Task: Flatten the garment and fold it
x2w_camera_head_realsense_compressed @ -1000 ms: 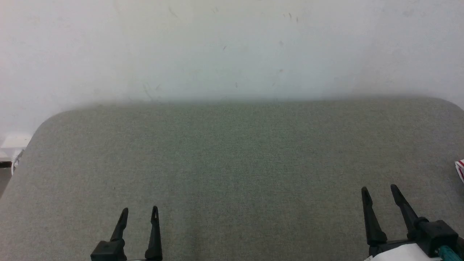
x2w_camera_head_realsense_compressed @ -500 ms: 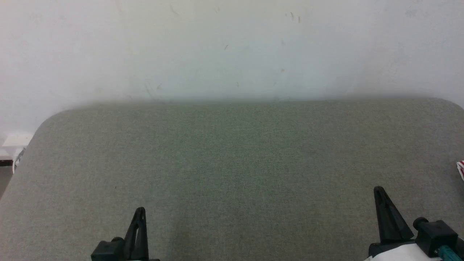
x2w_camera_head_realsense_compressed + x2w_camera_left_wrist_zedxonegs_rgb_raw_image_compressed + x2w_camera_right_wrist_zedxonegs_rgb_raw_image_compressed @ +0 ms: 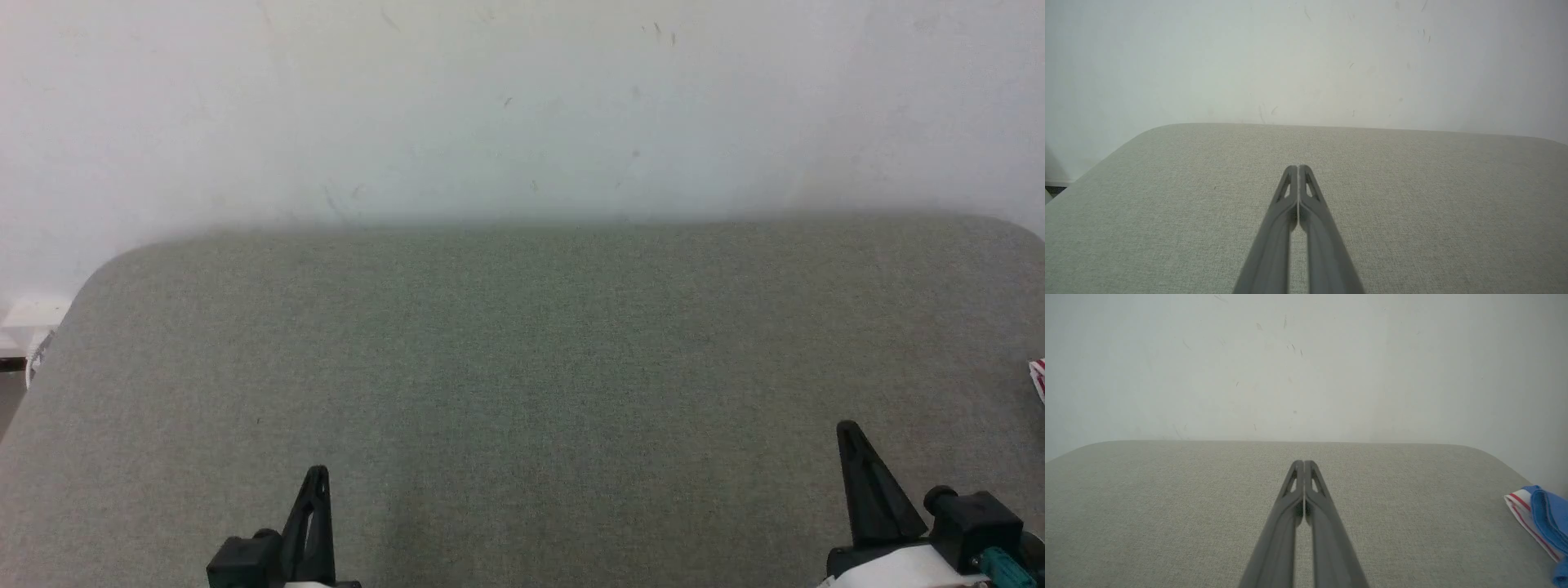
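The garment lies at the far right edge of the grey-green padded table; in the right wrist view it shows blue cloth with red-and-white striped trim. A sliver of that garment peeks in at the right edge of the head view. My left gripper is shut with nothing in it, low at the front left, and its tips meet in the left wrist view. My right gripper is shut and empty at the front right, left of the garment, with its tips closed in the right wrist view.
A pale wall rises right behind the table's far edge. The table's rounded left corner drops off toward a white object and floor at the far left. Bare padded surface spreads between the two grippers.
Both grippers closed: a second ago their fingers stood apart, and now each pair is together. The arms have barely moved.
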{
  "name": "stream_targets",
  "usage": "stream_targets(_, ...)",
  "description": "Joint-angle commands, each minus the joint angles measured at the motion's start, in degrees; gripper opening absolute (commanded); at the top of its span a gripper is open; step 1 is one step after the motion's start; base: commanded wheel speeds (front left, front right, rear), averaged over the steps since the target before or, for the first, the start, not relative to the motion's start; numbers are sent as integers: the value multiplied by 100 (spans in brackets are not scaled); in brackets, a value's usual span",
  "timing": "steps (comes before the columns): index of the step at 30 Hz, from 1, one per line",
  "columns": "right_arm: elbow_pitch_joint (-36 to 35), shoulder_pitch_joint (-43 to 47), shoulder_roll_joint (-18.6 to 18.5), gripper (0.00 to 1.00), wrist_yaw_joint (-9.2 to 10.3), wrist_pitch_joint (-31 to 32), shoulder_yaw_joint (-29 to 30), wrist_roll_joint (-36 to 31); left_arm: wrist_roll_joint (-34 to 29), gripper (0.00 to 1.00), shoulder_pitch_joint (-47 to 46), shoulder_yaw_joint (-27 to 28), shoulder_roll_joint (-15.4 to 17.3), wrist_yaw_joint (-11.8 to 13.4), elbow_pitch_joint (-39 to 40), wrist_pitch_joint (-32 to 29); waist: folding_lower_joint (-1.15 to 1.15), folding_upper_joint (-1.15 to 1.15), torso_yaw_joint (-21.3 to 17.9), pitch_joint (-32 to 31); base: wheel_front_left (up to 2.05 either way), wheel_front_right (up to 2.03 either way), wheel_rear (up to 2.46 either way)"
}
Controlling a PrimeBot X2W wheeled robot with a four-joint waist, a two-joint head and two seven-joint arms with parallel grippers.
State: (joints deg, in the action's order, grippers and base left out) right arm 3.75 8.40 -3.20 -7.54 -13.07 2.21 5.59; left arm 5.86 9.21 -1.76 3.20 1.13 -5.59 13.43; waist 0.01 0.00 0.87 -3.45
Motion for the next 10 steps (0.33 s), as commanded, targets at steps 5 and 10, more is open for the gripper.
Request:
stream_targets(5,-49,-129,6,0,1,82,-15,-50,-74,0,-136,20,-5,-11,56,-84,0,0,-4,16,0,0,0)
stream_targets(10,-64,-163,7,0,1,141,-25,-74,-99,0,-174,27,-7,-16,80,-144,0,0,-8,32,0,0,0)
